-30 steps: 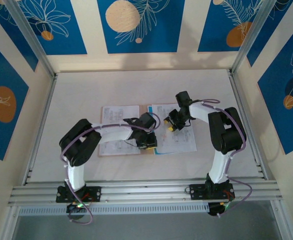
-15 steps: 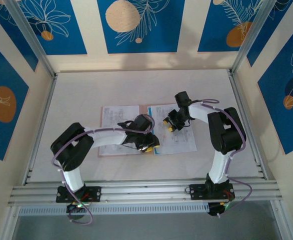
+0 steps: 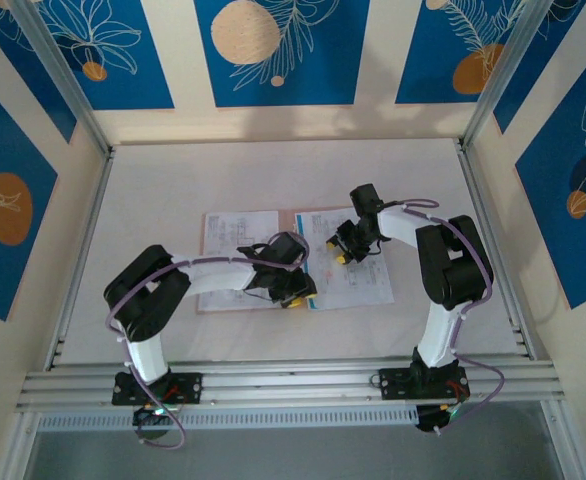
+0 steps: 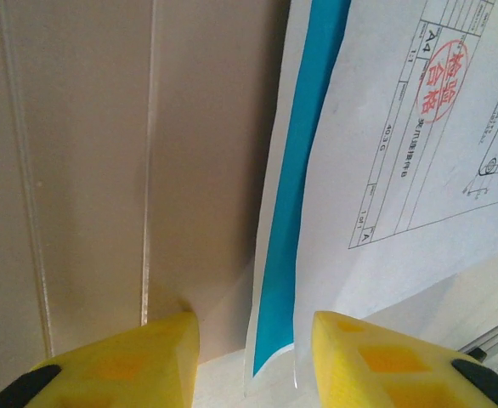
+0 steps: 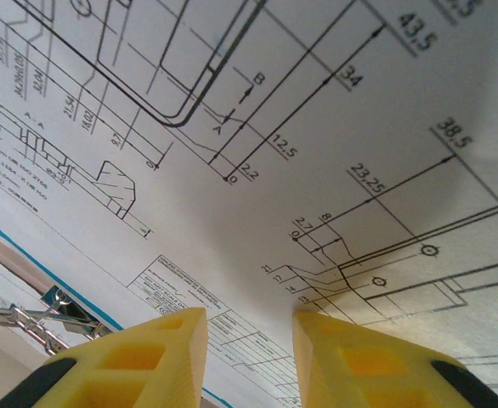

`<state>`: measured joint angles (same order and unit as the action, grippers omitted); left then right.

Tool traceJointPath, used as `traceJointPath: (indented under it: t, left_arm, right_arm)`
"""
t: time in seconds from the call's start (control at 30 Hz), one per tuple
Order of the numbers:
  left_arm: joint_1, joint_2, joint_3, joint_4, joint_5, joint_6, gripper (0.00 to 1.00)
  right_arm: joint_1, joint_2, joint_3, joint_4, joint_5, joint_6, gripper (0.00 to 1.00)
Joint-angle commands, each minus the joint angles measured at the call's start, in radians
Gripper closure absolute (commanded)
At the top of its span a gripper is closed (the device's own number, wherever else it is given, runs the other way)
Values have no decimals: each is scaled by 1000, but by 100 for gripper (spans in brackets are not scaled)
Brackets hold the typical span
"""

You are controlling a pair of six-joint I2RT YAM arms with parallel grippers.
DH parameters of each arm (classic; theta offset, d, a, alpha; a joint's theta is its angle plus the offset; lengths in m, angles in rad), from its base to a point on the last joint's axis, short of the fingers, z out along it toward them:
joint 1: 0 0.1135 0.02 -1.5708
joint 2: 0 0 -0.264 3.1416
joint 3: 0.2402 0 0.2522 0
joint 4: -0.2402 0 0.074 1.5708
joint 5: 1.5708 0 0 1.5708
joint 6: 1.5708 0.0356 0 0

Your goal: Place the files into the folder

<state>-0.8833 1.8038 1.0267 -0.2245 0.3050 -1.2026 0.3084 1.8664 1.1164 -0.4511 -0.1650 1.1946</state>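
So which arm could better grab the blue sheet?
Left, likely: the left arm has open jaws astride the blue sheet at its corner; the right arm is mid-page over a white drawing.

I count two arms, left arm (image 3: pixel 213 272) and right arm (image 3: pixel 443 262), so two claws: left claw (image 4: pixel 251 331), right claw (image 5: pixel 249 327). One folder (image 4: pixel 87 170). Two printed white sheets (at least), left sheet (image 3: pixel 238 232) and right sheet (image 3: pixel 363 285), one blue sheet (image 4: pixel 304 170), one clip (image 5: pixel 36 319).
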Motion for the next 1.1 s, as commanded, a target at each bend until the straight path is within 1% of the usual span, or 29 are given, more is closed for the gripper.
traceJointPath:
  t: [0.0,0.13,0.23,0.33,0.43,0.57,0.67,0.73,0.9,1.07]
  left_arm:
    - [-13,23,7,1,-15,-3,60]
    - [-13,39,17,43,-3,-8,61]
    - [-13,56,33,56,9,-6,63]
    - [-14,65,44,54,11,-3,67]
    - [-13,65,41,59,11,-3,74]
    - [-13,65,36,59,10,-2,79]
    - [-13,59,40,54,7,0,79]
    - [-13,52,42,47,3,3,77]
    - [-13,47,47,43,2,2,71]
    - [-13,53,46,53,6,-5,70]
  right_arm:
    - [15,-3,-30,-42,4,-9,65]
    - [25,-6,-30,-43,3,-2,65]
    - [35,-7,-30,-44,5,6,65]
    - [39,-13,-33,-48,12,10,65]
    - [39,-13,-33,-56,19,11,65]
    - [31,-18,-33,-62,27,15,65]
    - [24,-35,-36,-51,43,22,64]
    - [15,-39,-27,-47,44,25,64]
    - [-1,-1,28,-62,29,20,64]
    - [2,39,72,-60,25,39,64]
